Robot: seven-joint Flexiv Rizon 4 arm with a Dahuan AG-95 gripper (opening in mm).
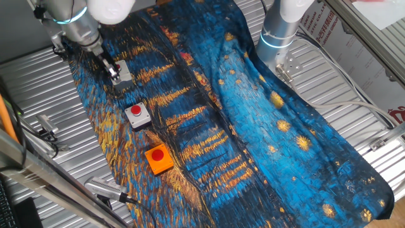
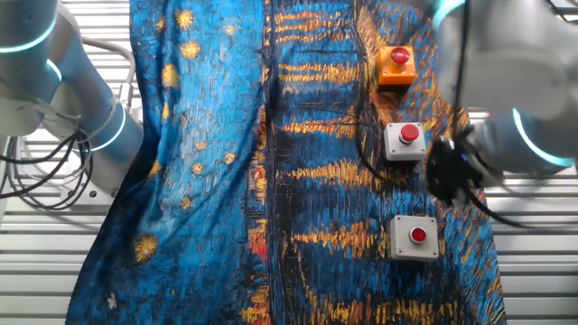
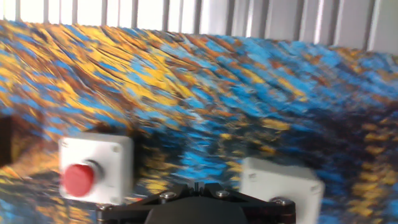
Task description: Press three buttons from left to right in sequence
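Note:
Three push-button boxes lie in a row on the blue and yellow cloth [image 1: 253, 120]. The orange-based button [image 1: 157, 158] is nearest, a grey one [image 1: 137, 114] is in the middle, and another grey one [image 1: 123, 71] is farthest. In the other fixed view they are the orange [image 2: 396, 65], the middle grey [image 2: 405, 140] and the last grey [image 2: 414, 236]. My gripper [image 1: 114, 69] hangs between the two grey boxes and hides the far one's cap there. In the other fixed view the gripper [image 2: 452, 171] sits right of the two grey boxes. The hand view is blurred and shows two grey boxes [image 3: 93, 171] [image 3: 280, 183].
A second arm [image 1: 278, 31] stands at the cloth's far side, also in the other fixed view [image 2: 81, 99]. Metal tools [image 1: 44, 130] [image 1: 104, 189] lie on the ribbed metal table [image 1: 354, 114] beside the cloth. Cables [image 2: 36, 181] run near the second arm.

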